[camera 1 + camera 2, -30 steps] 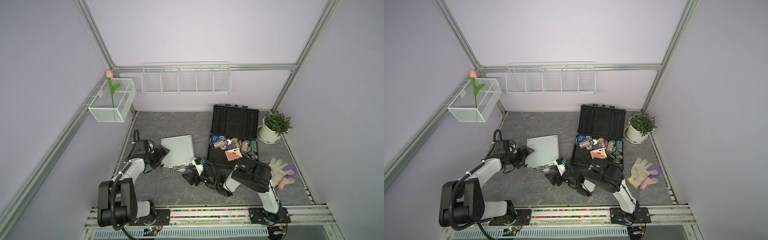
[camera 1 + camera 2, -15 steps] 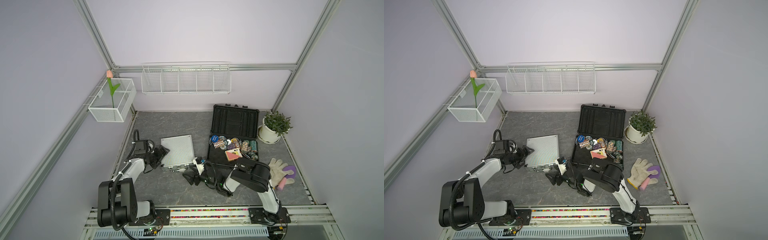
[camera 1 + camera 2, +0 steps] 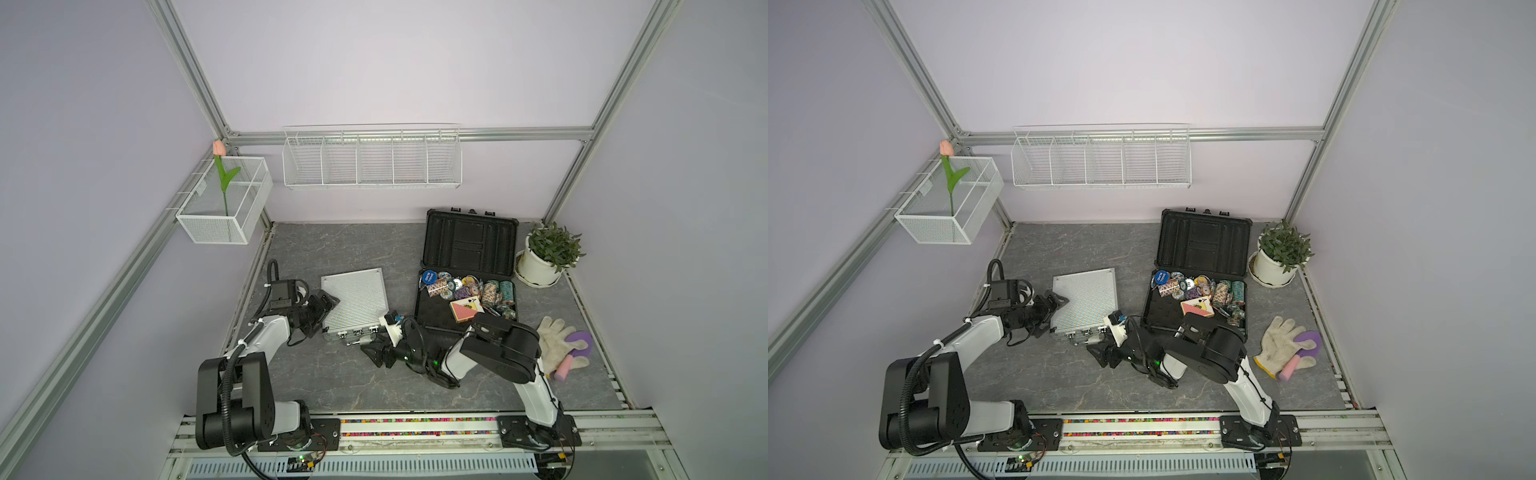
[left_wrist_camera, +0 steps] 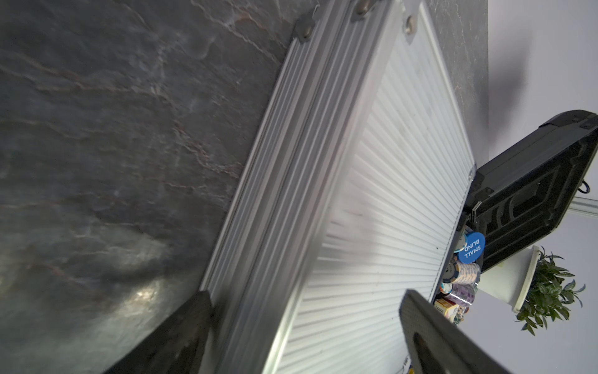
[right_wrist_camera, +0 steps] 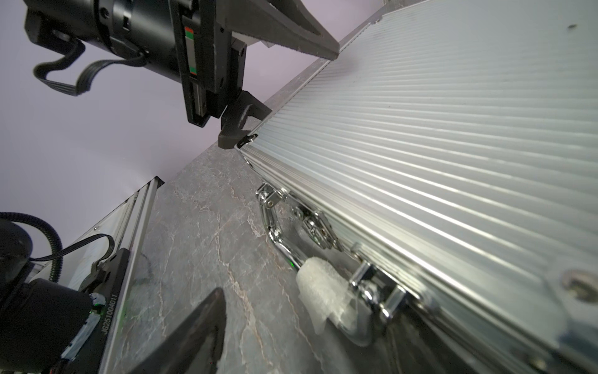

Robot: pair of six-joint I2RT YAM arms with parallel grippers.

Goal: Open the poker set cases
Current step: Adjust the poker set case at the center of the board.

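Note:
The silver ribbed case (image 3: 355,299) (image 3: 1086,299) lies flat and closed left of centre. My left gripper (image 3: 326,313) (image 4: 305,323) is open and straddles its left edge, one finger (image 4: 430,333) over the lid and the other on the side wall. My right gripper (image 3: 370,353) (image 5: 301,323) is open at the case's front edge, and the chrome handle (image 5: 323,291) with its white wrap lies between the jaws, untouched. Both front latches (image 5: 318,226) look fastened. The black plastic case (image 3: 469,245) (image 3: 1204,245) stands open at the right, lid raised.
Poker chips and cards (image 3: 469,291) partly fill the black case's base. A potted plant (image 3: 548,253) stands beside it, with a white glove (image 3: 555,343) and a purple tool (image 3: 577,345) in front. A wire rack (image 3: 372,158) and a mesh basket (image 3: 226,205) hang on the walls.

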